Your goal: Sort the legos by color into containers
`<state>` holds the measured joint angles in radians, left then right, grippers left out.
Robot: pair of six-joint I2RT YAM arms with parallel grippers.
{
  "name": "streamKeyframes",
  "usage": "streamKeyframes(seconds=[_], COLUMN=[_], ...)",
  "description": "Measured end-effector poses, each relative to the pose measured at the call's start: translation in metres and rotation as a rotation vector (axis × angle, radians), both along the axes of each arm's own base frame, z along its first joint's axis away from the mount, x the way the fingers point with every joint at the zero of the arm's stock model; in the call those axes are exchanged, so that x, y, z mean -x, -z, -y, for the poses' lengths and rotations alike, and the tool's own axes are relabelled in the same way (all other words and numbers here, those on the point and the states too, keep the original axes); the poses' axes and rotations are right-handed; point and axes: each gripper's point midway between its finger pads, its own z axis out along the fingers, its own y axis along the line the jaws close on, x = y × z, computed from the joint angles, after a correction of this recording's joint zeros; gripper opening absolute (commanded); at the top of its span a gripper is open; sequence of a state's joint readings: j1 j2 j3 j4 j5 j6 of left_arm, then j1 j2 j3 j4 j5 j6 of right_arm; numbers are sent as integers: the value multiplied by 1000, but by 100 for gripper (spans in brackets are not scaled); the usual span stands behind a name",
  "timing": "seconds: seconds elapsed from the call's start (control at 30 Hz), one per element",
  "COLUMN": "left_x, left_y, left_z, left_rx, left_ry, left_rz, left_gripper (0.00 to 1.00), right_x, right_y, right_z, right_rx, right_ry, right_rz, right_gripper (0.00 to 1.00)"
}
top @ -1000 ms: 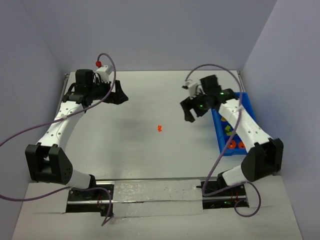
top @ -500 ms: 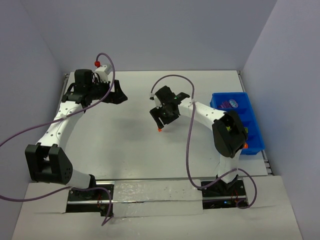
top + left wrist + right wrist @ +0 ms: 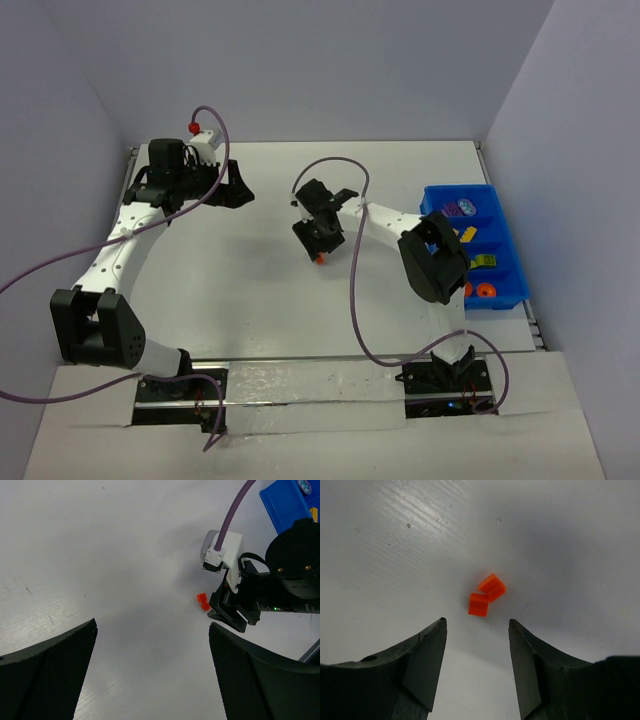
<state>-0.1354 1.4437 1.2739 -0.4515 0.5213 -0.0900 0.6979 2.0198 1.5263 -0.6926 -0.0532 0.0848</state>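
One bench (image 3: 250,270) carries the blue tray (image 3: 458,188) at its right edge. Right hand (image 3: 477,625), jaws parted and empty, hangs over mid-bench; left hand (image 3: 152,630), spread wide and empty, stands well apart at far left. Orange lego (image 3: 486,595) lies just ahead of the right fingertips (image 3: 430,645), centred between them, long axis diagonal to the gap.

Orange lego (image 3: 320,259) is lying loose mid-table (image 3: 250,290), two small blocks joined at an angle. Blue tray (image 3: 497,303) is sitting at its 3 o'clock, holding purple (image 3: 459,209), yellow (image 3: 466,234), green (image 3: 484,262) and orange pieces (image 3: 483,290) in separate compartments, running 12 to 6 o'clock.
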Motion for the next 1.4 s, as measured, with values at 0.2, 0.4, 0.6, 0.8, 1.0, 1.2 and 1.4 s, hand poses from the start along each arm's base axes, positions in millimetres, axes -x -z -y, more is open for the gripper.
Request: streamKeyframes(seconds=[0.2,0.4,0.6,0.8,1.0,1.2,1.4], left_x=[0,0,0,0,0,0,0], left_y=[0,0,0,0,0,0,0], left_z=[0,0,0,0,0,0,0], left_rx=[0,0,0,0,0,-1,0], left_ry=[0,0,1,0,0,1,1], left_rz=[0,0,1,1,1,1,0], left_gripper=[99,99,99,99,99,99,99], right_x=[1,3,0,-1,1,17,21], right_y=[13,24,24,25,25,20,-20], right_z=[0,0,-2,-4,-4,6,6], right_rx=[15,26,22,17,7,7,-53], right_ry=[7,8,8,4,-3,-16,-50], right_rz=[-26,-48,-43,-42,-38,-62,-9], right_gripper=[51,48,39,23,16,11,8])
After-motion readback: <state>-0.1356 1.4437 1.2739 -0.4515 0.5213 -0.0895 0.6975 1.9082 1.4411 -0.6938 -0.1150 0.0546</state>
